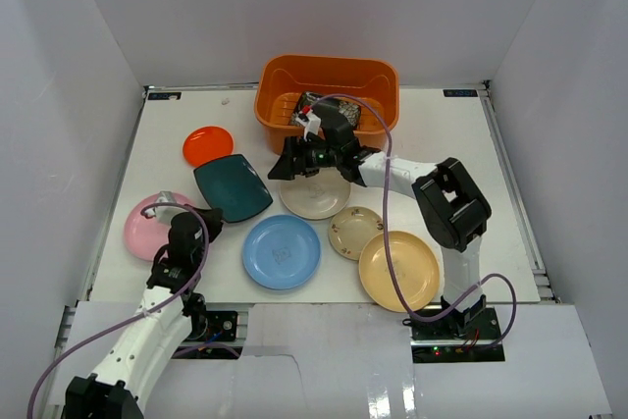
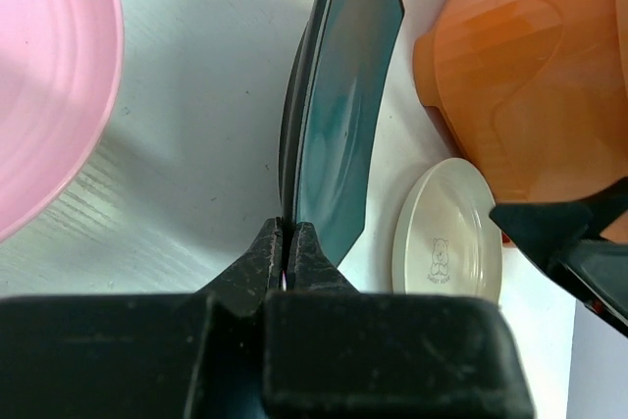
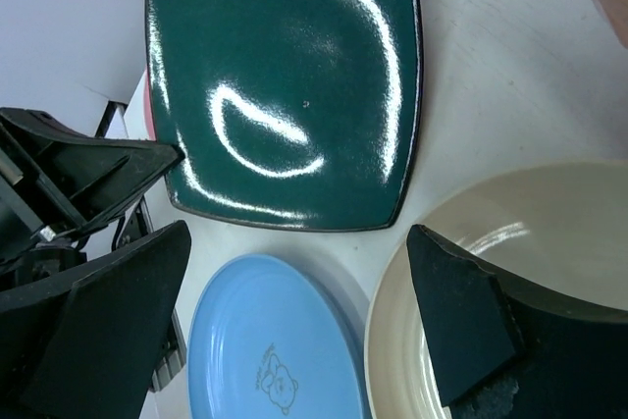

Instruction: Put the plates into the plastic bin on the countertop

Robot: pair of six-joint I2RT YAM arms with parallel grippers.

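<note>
Countertop point(image 1: 442, 144), flat, white, walled in white. At its far edge, deep orange plastic bin point(image 1: 373, 85) with rolled rim, square black flowered plate point(image 1: 319, 102) lying inside.

Spread in front of the bin: tan-yellow plate point(image 1: 399, 270), blue plate point(image 1: 282, 251), cream plate point(image 1: 315, 198), pink plate point(image 1: 147, 228), glossy square dark teal plate point(image 1: 233, 188), orange-red plate point(image 1: 208, 145), small beige patterned plate point(image 1: 355, 232).

Left gripper point(image 2: 289, 247) pressed fully together, pinching the teal plate's near corner rim. Right gripper point(image 3: 297, 233) spread wide, gripping nothing, one finger over the cream plate's rim, blue plate and teal plate's edge between the two.

Small bear emblem on blue and cream plates; lettering beneath too small to read.
</note>
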